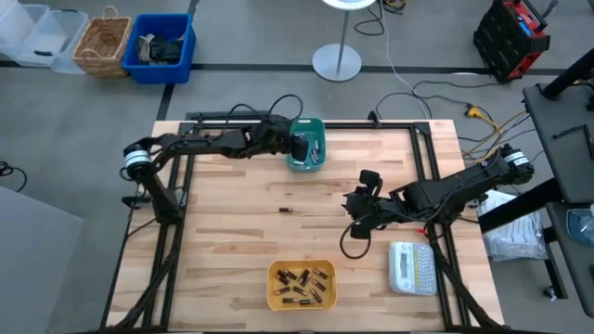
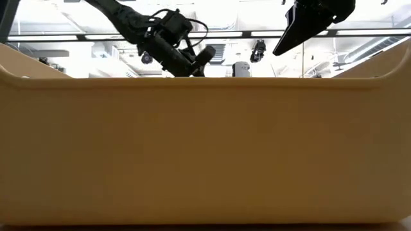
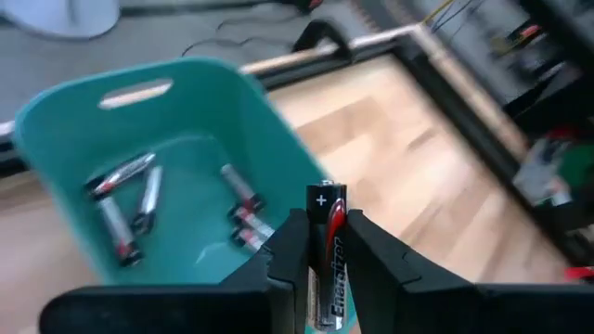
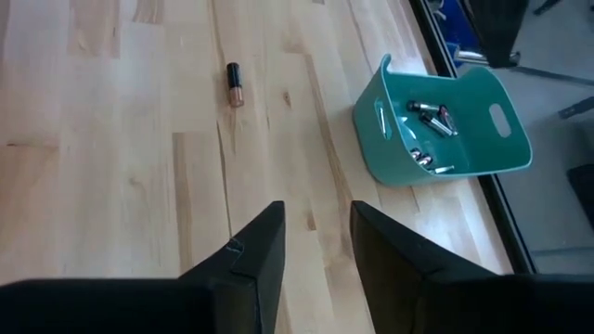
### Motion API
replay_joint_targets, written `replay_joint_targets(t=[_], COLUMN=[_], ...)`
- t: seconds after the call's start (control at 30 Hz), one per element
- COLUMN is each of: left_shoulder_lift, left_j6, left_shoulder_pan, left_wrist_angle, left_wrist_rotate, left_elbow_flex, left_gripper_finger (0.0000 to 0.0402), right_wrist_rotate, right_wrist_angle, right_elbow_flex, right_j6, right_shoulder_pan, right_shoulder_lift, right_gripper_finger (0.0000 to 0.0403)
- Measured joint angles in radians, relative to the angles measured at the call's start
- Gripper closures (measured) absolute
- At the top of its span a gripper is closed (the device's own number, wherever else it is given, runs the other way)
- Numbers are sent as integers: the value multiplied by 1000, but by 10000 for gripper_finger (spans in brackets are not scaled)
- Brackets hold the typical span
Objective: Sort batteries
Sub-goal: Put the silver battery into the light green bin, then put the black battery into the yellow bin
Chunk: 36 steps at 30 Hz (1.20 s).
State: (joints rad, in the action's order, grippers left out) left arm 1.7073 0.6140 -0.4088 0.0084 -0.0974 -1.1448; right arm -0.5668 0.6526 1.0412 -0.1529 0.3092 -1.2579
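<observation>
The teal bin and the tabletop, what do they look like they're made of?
The teal bin looks like molded plastic: smooth, uniform colour, rounded corners, cut-out handles. The tabletop looks like wood, likely butcher-block: pale joined strips with visible grain and a matte finish.

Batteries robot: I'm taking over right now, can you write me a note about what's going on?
Left pincer: shut on a battery, above the teal bin.
Right pincer: open, empty, over the table's right middle.
Teal bin holds several cells.
Yellow bin at the near edge holds many batteries.
One loose battery lies on the table.
Left: drop the held cell, pick up the loose one, put it in the yellow bin.
</observation>
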Motion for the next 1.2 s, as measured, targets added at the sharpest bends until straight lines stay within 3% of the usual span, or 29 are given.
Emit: replay_joint_targets(t=[0.2, 0.43, 0.6, 0.67, 0.83, 1.07, 1.2], left_shoulder_lift=[32, 38, 29, 26, 11, -28, -32], left_j6=[-13, -47, -201, -291, -501, -505, -495], left_shoulder_pan=[0, 11, 42, 74, 196, 421, 483], left_wrist_angle=[-258, -292, -338, -391, -581, -725, -732], left_wrist_rotate=[-84, -84, -5, 38, 32, -136, -154], left_elbow_flex=[-124, -169, -169, -169, -169, -160, -116], left_gripper_finger=[331, 283, 266, 265, 264, 266, 267], right_wrist_rotate=[0, 0, 0, 1, 1, 1, 1], right_wrist_angle=[1, 0, 1, 2, 2, 1, 0], right_elbow_flex=[0, 0, -1, -3, -6, -6, -6], right_j6=[8, 7, 7, 7, 5, 0, -6], right_shoulder_pan=[0, 0, 0, 0, 0, 0, 0], right_shoulder_lift=[0, 0, 0, 0, 0, 0, 0], right_gripper_finger=[299, 307, 299, 295, 284, 275, 275])
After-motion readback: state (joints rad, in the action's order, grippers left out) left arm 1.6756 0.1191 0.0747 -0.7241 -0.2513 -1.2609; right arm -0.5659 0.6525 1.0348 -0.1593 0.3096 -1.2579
